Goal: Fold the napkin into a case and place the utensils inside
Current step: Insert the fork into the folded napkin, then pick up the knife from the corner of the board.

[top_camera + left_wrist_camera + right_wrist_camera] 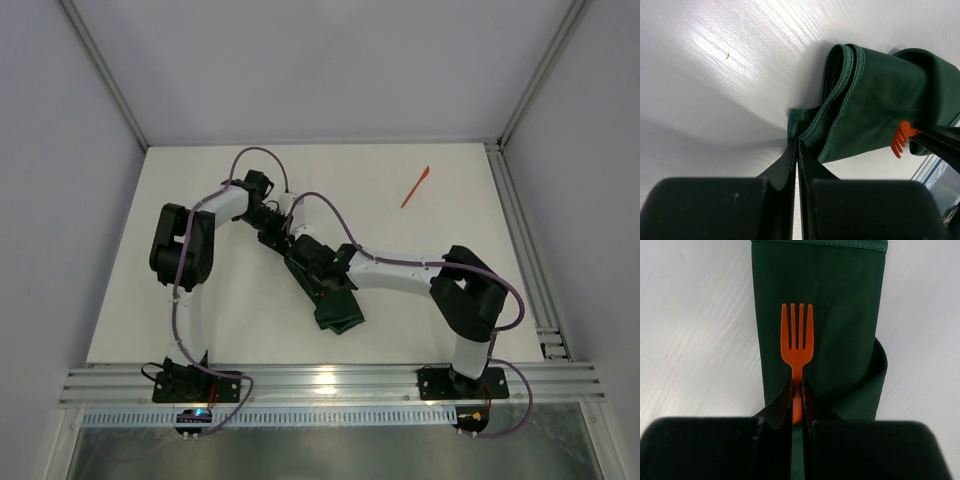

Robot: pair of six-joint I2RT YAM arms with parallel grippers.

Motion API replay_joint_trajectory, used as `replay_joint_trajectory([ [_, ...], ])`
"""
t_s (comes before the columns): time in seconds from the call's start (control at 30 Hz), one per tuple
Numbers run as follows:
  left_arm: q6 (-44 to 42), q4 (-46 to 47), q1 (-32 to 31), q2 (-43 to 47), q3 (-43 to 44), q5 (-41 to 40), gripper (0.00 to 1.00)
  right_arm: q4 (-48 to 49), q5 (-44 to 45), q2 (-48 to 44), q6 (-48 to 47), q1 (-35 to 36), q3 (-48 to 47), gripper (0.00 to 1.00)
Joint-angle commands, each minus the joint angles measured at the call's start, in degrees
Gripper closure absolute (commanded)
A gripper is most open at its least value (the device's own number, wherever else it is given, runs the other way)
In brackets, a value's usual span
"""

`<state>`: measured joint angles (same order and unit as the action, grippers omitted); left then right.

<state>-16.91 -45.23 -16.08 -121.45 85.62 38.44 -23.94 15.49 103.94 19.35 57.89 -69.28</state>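
- The right gripper (796, 385) is pinching the orange fork (796, 335) by its handle, tines lying over the folded green case (840, 315) mid-table.
- The left gripper (797, 145) is clamping the case's corner at its far end.
- The orange knife (415, 186) is lying far right, well apart.

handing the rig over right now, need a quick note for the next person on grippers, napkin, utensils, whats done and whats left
Left gripper: shut, pinching a corner of the napkin at its folded edge.
Right gripper: shut on the fork by its handle, tines pointing away, over the cloth.
Napkin: folded into a narrow layered case, lying mid-table between the two arms.
Knife: lying alone on the table, far right of the case, untouched.
Done: folding, fork picked up.
Left: slide the fork into the case, then fetch the knife and put it in too.
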Motion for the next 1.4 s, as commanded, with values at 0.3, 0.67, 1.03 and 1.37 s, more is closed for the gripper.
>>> replay_joint_trajectory([
  [0.3,-1.4,-2.5,0.4,-0.1,2.0,-0.7,1.00,-10.5,5.0,3.6,-1.3,0.0,-13.9,0.40],
  [0.67,-2.3,-4.7,0.4,-0.2,3.8,-3.3,0.97,-10.4,4.3,-6.7,3.0,-31.8,-19.6,0.22],
  [1.03,-2.1,-3.1,0.4,2.4,3.8,-4.7,0.85,-15.5,-1.2,24.9,11.1,-51.3,-44.9,0.36],
  [1.37,-2.0,-2.5,0.4,2.4,3.5,-4.0,0.82,-21.0,-1.2,35.2,14.0,-52.7,-53.0,0.40],
])
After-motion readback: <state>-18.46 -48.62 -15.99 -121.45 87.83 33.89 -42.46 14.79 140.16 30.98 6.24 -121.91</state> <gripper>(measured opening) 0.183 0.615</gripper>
